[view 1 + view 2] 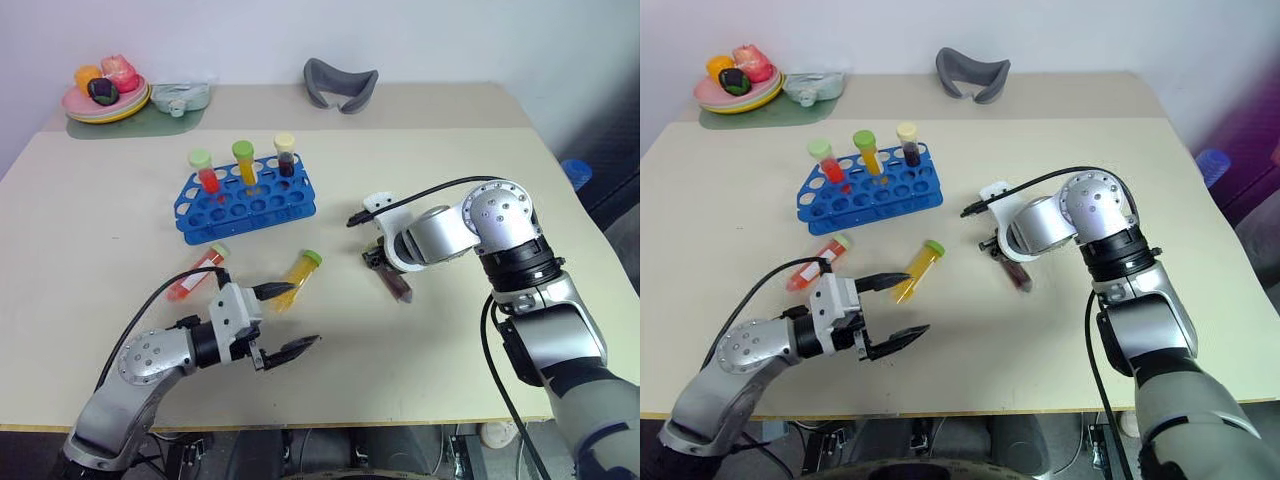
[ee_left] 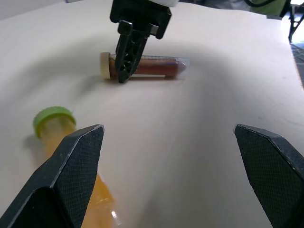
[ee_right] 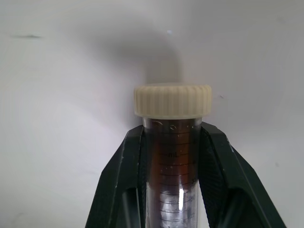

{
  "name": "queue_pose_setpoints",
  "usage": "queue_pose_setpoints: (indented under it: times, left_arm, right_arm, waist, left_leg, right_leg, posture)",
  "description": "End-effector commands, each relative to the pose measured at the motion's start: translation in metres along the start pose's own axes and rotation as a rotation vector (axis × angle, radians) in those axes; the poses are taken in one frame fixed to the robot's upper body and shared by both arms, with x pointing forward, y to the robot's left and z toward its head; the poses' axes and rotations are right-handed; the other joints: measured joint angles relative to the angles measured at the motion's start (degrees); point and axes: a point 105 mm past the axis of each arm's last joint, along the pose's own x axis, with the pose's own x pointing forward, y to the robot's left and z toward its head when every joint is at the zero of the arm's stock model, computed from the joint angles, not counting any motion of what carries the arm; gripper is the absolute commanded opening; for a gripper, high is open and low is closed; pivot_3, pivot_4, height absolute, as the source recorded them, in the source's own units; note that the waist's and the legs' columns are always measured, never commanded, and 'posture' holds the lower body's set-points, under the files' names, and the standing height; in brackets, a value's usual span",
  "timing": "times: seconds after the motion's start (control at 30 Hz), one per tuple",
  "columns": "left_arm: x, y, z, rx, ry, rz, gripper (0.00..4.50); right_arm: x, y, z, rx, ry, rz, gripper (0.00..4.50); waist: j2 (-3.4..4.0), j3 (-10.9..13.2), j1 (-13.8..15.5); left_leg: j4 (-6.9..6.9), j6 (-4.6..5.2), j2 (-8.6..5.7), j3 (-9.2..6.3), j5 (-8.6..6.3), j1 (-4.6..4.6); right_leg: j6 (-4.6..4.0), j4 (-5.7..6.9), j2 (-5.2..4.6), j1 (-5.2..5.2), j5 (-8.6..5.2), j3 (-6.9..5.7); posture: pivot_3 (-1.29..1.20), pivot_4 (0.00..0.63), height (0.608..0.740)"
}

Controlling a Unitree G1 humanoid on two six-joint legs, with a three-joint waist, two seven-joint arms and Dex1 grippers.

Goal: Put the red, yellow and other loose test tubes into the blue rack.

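The blue rack (image 1: 247,205) stands at the table's centre left with three capped tubes upright in its back row. A dark brown tube with a cream cap (image 1: 398,284) lies on the table to the right of the rack. My right gripper (image 3: 172,134) is shut on it just below the cap and points steeply down. A yellow tube with a green cap (image 1: 298,277) and a red tube (image 1: 197,271) lie loose in front of the rack. My left gripper (image 1: 301,316) is open just in front of the yellow tube (image 2: 57,128), holding nothing.
A plate (image 1: 120,112) of toy food and a pale green item (image 1: 180,97) sit on a green mat at the back left. A grey curved object (image 1: 340,83) lies at the back centre. Bare tabletop extends to the right and front.
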Motion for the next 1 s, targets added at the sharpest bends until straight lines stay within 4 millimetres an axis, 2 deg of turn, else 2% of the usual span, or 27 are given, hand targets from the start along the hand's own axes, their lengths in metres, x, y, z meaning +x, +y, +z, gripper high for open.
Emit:
queue_pose_setpoints:
  times: [0.03, 0.07, 0.13, 0.33, 0.47, 0.6, 0.73, 1.0]
  left_arm:
    - [-0.025, 0.039, 0.015, -0.015, -0.086, 0.245, 4.50]
    - [-0.030, 0.045, 0.016, -0.023, -0.098, 0.283, 4.50]
    - [-0.036, 0.054, 0.017, -0.041, -0.120, 0.340, 4.50]
    - [-0.044, 0.071, 0.012, -0.034, -0.132, 0.469, 4.50]
    - [-0.049, 0.084, 0.010, -0.004, -0.140, 0.582, 4.50]
    - [-0.053, 0.094, 0.010, 0.007, -0.163, 0.677, 4.50]
    - [-0.053, 0.093, 0.008, 0.012, -0.170, 0.705, 4.50]
    - [-0.048, 0.093, 0.022, 0.020, -0.205, 0.734, 4.50]
  right_arm:
    - [-0.057, 0.020, 0.076, -0.085, -0.561, 0.100, 0.86]
    - [-0.072, 0.029, 0.089, -0.178, -0.721, 0.125, 0.86]
    - [-0.085, 0.043, 0.099, -0.380, -0.898, 0.162, 0.86]
    - [-0.068, 0.049, 0.128, -0.209, -1.152, 0.286, 0.86]
    - [-0.050, 0.057, 0.141, -0.157, -1.240, 0.274, 0.86]
    - [-0.037, 0.054, 0.149, -0.031, -1.328, 0.253, 0.86]
    - [-0.025, 0.052, 0.151, 0.023, -1.352, 0.245, 0.86]
    - [-0.014, 0.056, 0.153, 0.056, -1.378, 0.256, 0.86]
  waist:
    - [0.09, 0.07, 0.15]
    - [0.10, 0.08, 0.20]
    - [0.08, 0.07, 0.38]
    - [-0.07, -0.01, -0.01]
    - [-0.07, 0.01, 0.15]
    - [-0.07, 0.01, 0.08]
    - [-0.07, 0.01, 0.03]
    - [-0.05, 0.03, -0.50]
  left_leg:
    - [0.00, 0.00, -0.01, 0.00, 0.00, -0.06]
    - [0.00, 0.00, 0.00, -0.02, 0.00, -0.07]
    - [-0.03, 0.04, -0.02, -0.03, -0.02, -0.10]
    - [-0.01, 0.02, -0.01, 0.05, -0.01, 0.07]
    - [0.00, -0.38, -0.04, 0.04, 0.22, 0.05]
    - [0.01, -0.40, -0.04, 0.05, 0.23, 0.06]
    - [0.01, -0.42, -0.05, 0.06, 0.23, 0.06]
    - [0.00, -0.47, -0.02, 0.06, 0.26, 0.07]
  right_leg:
    - [0.01, 0.00, 0.00, -0.07, 0.00, 0.00]
    - [0.01, 0.00, 0.01, -0.08, 0.00, 0.00]
    - [0.02, -0.05, 0.04, -0.11, 0.00, -0.02]
    - [0.06, -0.04, 0.03, 0.05, 0.03, -0.01]
    - [0.05, -0.01, 0.01, 0.04, 0.03, -0.02]
    - [0.05, 0.01, 0.01, 0.04, 0.03, -0.03]
    - [0.05, 0.03, 0.00, 0.04, 0.03, -0.03]
    - [0.05, 0.06, 0.02, 0.03, 0.02, -0.03]
  posture:
    - [0.00, 0.150, 0.735]
    - [0.00, 0.150, 0.735]
    - [0.00, 0.150, 0.735]
    - [0.00, 0.150, 0.735]
    - [0.00, 0.150, 0.735]
    - [0.00, 0.150, 0.735]
    - [0.00, 0.150, 0.735]
    - [0.00, 0.150, 0.735]
